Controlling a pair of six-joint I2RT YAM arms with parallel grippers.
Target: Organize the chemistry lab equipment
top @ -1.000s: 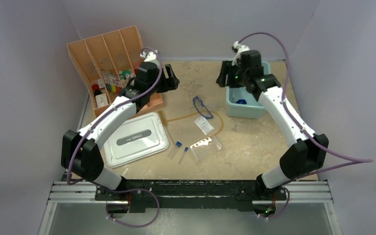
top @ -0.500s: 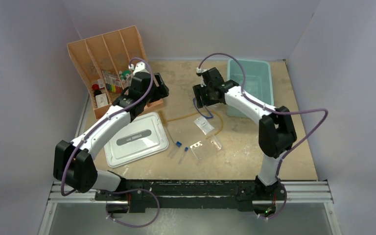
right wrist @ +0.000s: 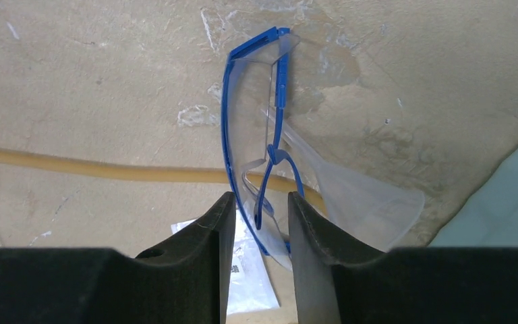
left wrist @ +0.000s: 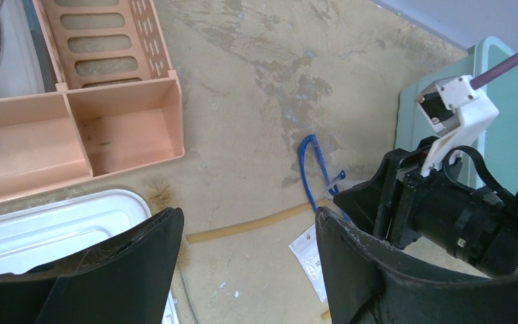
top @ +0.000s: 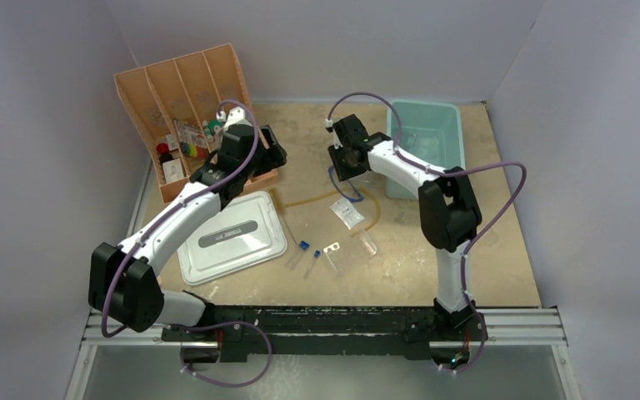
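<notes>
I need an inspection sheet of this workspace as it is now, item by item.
Surface: tan table, worn and stained.
Job's things: goggles, tan tube, packet, two test tubes, clear rack loose at centre.
Clutter: grey lid, orange organizer, teal bin.
Grippers: left gripper open, empty; right gripper closing, straddling the goggles' frame.
Cables: purple cables loop over both arms.
Surroundings: plain walls; clear funnel and items in the organizer also seen.

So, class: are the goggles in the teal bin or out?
Out: goggles lie on the table beside the teal bin, right pincer straddling them.
</notes>
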